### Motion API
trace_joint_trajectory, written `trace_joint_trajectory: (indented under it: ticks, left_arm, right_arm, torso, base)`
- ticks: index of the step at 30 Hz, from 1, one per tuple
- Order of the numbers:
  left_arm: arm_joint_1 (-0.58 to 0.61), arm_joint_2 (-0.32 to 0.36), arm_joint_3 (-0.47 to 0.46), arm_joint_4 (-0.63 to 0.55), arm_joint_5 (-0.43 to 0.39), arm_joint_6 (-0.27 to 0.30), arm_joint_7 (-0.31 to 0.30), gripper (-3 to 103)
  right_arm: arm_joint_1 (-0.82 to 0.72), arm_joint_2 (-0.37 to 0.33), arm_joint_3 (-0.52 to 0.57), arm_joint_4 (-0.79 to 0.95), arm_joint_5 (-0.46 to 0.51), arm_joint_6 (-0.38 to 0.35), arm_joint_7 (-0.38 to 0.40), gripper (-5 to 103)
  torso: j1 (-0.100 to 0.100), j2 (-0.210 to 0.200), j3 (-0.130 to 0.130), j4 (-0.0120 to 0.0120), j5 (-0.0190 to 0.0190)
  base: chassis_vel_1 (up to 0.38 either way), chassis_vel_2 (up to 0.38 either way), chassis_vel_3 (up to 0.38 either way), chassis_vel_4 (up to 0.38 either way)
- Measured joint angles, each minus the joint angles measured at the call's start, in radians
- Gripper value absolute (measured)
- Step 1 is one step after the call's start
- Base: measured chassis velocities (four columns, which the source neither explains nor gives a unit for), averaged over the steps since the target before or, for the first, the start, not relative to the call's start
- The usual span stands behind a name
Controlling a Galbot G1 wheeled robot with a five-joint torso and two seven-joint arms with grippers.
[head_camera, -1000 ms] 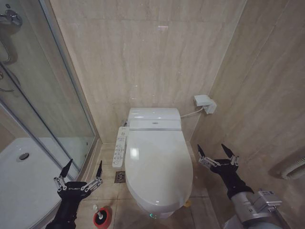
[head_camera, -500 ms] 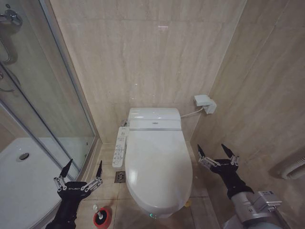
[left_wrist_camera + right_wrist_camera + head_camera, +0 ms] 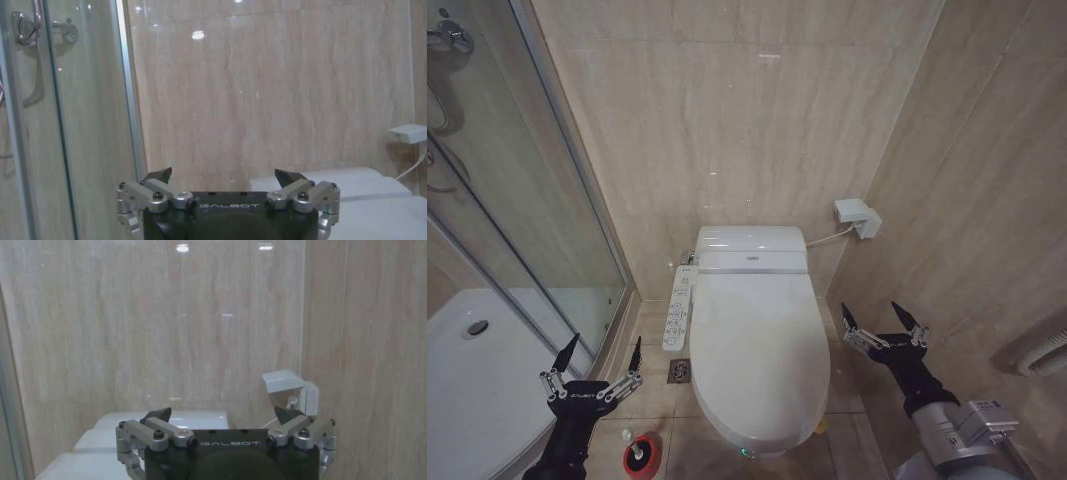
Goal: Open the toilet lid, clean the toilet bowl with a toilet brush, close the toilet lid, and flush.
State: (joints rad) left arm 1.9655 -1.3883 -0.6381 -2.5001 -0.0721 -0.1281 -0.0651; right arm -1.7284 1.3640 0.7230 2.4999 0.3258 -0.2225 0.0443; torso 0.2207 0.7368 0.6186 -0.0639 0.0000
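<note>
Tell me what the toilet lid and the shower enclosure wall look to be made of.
The toilet lid: likely glossy white plastic, smooth with soft ceiling-light reflections. The shower enclosure wall: clear glass in pale metal-looking frames; the shower fittings and white tray show through it.

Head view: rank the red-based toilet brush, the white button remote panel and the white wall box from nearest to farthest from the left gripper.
1. Red-based toilet brush, on the floor beside the left gripper.
2. White button remote panel, along the toilet's left side.
3. White wall box, far right corner.
</note>
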Motion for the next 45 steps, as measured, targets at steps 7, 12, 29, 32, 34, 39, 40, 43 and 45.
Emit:
trace_joint_trajectory:
  ticks: [7, 12, 29, 32, 34, 39, 40, 43, 45]
  left_arm:
    - [0.000, 0.000, 0.000, 0.000, 0.000, 0.000, 0.000, 100]
    - [0.000, 0.000, 0.000, 0.000, 0.000, 0.000, 0.000, 100]
    - [0.000, 0.000, 0.000, 0.000, 0.000, 0.000, 0.000, 100]
    - [0.000, 0.000, 0.000, 0.000, 0.000, 0.000, 0.000, 100]
    - [0.000, 0.000, 0.000, 0.000, 0.000, 0.000, 0.000, 100]
    - [0.000, 0.000, 0.000, 0.000, 0.000, 0.000, 0.000, 100]
    - [0.000, 0.000, 0.000, 0.000, 0.000, 0.000, 0.000, 100]
    - [0.000, 0.000, 0.000, 0.000, 0.000, 0.000, 0.000, 100]
    - [0.000, 0.000, 0.000, 0.000, 0.000, 0.000, 0.000, 100]
  right_arm:
    - [0.000, 0.000, 0.000, 0.000, 0.000, 0.000, 0.000, 100]
    - [0.000, 0.000, 0.000, 0.000, 0.000, 0.000, 0.000, 100]
    - [0.000, 0.000, 0.000, 0.000, 0.000, 0.000, 0.000, 100]
    - [0.000, 0.000, 0.000, 0.000, 0.000, 0.000, 0.000, 100]
    - [0.000, 0.000, 0.000, 0.000, 0.000, 0.000, 0.000, 100]
    - [0.000, 0.000, 0.000, 0.000, 0.000, 0.000, 0.000, 100]
    - [0.000, 0.000, 0.000, 0.000, 0.000, 0.000, 0.000, 100]
    - [0.000, 0.000, 0.000, 0.000, 0.000, 0.000, 0.000, 100]
    - [0.000, 0.000, 0.000, 0.000, 0.000, 0.000, 0.000, 100]
  torso:
    - [0.000, 0.000, 0.000, 0.0000, 0.0000]
    - [0.000, 0.000, 0.000, 0.0000, 0.0000]
    - [0.000, 0.000, 0.000, 0.0000, 0.0000]
    - [0.000, 0.000, 0.000, 0.0000, 0.0000]
    - [0.000, 0.000, 0.000, 0.0000, 0.0000]
    - [0.000, 0.000, 0.000, 0.0000, 0.0000]
    - [0.000, 0.000, 0.000, 0.0000, 0.0000]
    - [0.000, 0.000, 0.000, 0.0000, 0.0000]
    - [0.000, 0.000, 0.000, 0.0000, 0.0000]
  base:
    - [0.000, 0.000, 0.000, 0.000]
    - [0.000, 0.000, 0.000, 0.000]
    - [0.000, 0.000, 0.000, 0.000]
    - [0.000, 0.000, 0.000, 0.000]
    - [0.000, 0.000, 0.000, 0.000]
    - [0.000, 0.000, 0.000, 0.000]
    - [0.000, 0.000, 0.000, 0.000]
    - [0.000, 0.000, 0.000, 0.000]
    - [0.000, 0.000, 0.000, 0.000]
